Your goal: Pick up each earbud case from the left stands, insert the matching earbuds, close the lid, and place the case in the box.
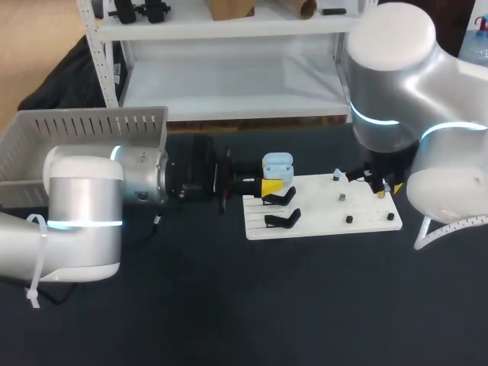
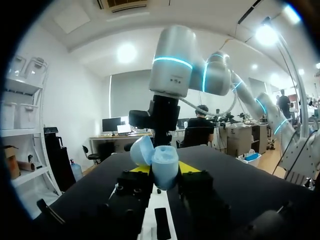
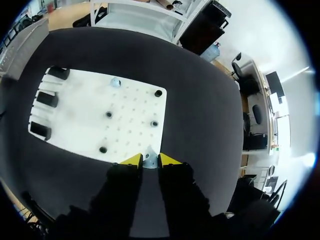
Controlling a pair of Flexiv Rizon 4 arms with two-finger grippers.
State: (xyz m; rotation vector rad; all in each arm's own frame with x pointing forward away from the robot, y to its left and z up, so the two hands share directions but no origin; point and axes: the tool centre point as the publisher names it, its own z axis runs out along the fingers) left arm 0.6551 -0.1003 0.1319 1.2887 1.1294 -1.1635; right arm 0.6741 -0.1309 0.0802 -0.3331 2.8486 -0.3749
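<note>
Right of the grey box (image 1: 84, 130), we are holding the left gripper (image 2: 164, 172) with its jaws clamped on the light blue earbud case (image 1: 277, 166), lid open, above the black stands (image 1: 280, 200) at the white board's (image 1: 320, 221) left end. One earbud (image 3: 115, 82) is sitting near the board's edge. The right gripper (image 3: 149, 161) is pinching a second earbud (image 3: 149, 157) at the board's right end.

Dark table (image 1: 229, 320), 1 white pegged board (image 1: 320, 225) laid flat on it beneath both pairs of jaws, 1 grey slotted box (image 1: 76, 133) set well behind the left jaws.
</note>
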